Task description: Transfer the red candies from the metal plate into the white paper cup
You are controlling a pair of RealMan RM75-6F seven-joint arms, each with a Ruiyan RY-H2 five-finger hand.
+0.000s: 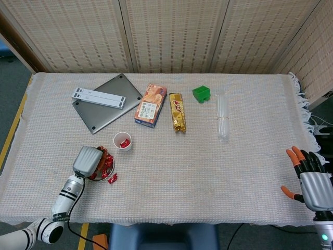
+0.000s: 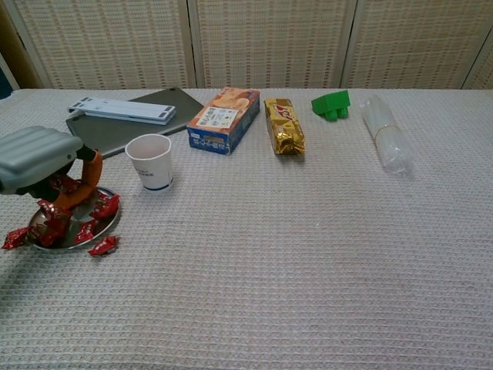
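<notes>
Several red candies sit in the metal plate near the front-left corner of the surface, and one candy on the cloth lies just beside the plate's front rim, so things are already a bit messy. The left hand is right over the plate with its orange fingers curled down into the pile; looks like it's already closed and lifting, but the palm hides the tips so I honestly can't tell if it's got one or nothing. The white paper cup stands upright just behind and to the right of the plate, and from the head view there's already a red candy inside it. The right hand is way off at the front-right corner, fingers spread, holding nothing. What could go wrong: those crinkly wrappers stick out every way, so lifting one could drag a neighbour over the rim like the stray one. The plate looks light and could slide or tip if the fingers catch its edge. The cup is close and probably flimsy, so a sloppy swing could knock it over and spill what's in it. Also the cup mouth is narrow, so an early release lands the candy on the cloth.
</notes>
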